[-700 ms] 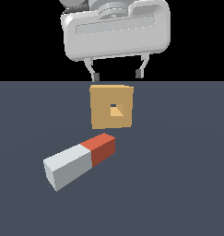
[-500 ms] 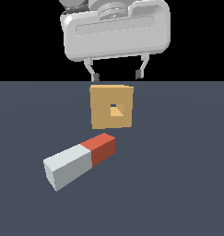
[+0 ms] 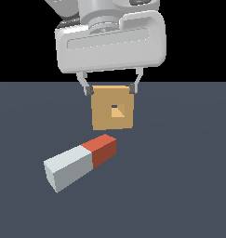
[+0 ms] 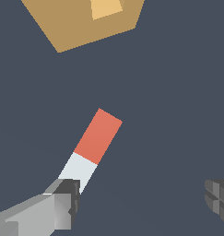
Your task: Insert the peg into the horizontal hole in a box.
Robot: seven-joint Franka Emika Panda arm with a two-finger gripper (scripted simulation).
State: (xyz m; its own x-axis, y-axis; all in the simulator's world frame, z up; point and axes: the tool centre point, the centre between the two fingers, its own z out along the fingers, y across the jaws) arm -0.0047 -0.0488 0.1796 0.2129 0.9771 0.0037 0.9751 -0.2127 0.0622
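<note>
The peg (image 3: pixel 82 161) lies flat on the dark floor, its pale grey part toward the exterior view's left and its red-orange end (image 3: pixel 104 149) pointing toward the box. The tan box (image 3: pixel 112 108) stands behind it, with the small square hole (image 3: pixel 116 111) in its face. My gripper (image 3: pixel 111 89) hangs open in the air, its fingertips level with the box's top corners and nothing between them. In the wrist view the peg (image 4: pixel 92 147) runs from beside one finger (image 4: pixel 67 198) toward the box (image 4: pixel 76 23). The other finger (image 4: pixel 217 193) is far to the side.
Only the flat dark grey floor (image 3: pixel 189 186) surrounds the peg and the box. Above the floor's far edge the background is black.
My gripper has come lower and a little toward the exterior view's left, and its body looks larger. The peg and the box have not moved.
</note>
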